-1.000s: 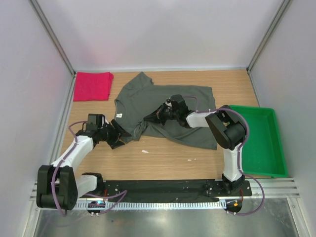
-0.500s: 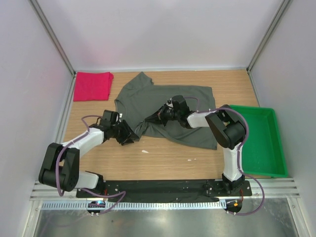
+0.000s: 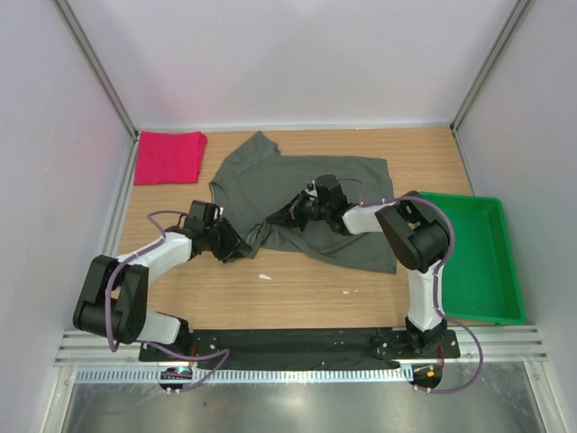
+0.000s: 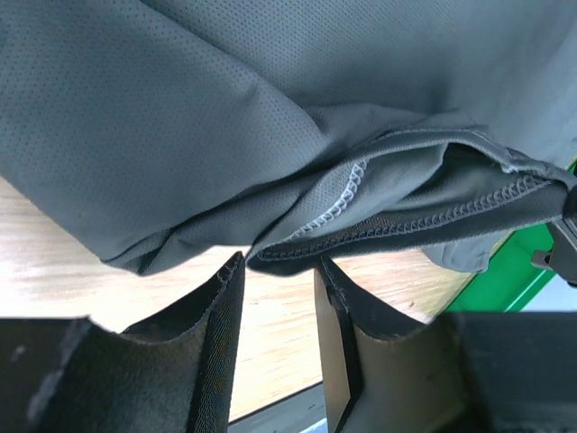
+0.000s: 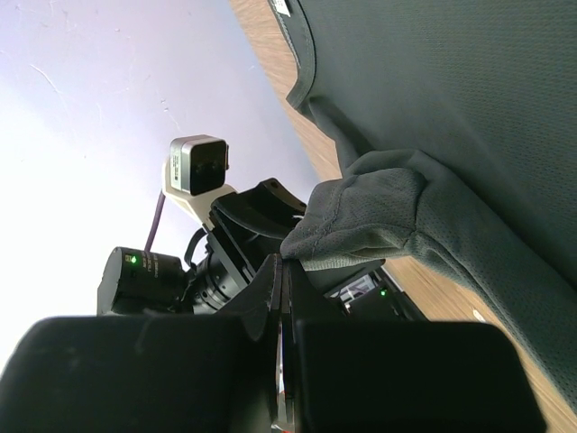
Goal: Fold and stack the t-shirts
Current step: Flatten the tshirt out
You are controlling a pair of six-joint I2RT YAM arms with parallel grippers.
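Left jaws spread at the hem of the grey t-shirt (image 4: 180,108), right jaws pinching its fold; red t-shirt (image 3: 169,157) folded at ten o'clock.

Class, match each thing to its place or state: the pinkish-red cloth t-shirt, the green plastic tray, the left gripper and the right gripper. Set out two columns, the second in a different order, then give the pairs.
1. pinkish-red cloth t-shirt
2. green plastic tray
3. left gripper
4. right gripper

A. shut on a fold of the dark grey-olive cloth t-shirt
B. at the right edge of the wooden table
C. folded, at the far left corner
D. open, at the grey shirt's hem

Pairs: 1-C; 2-B; 3-D; 4-A
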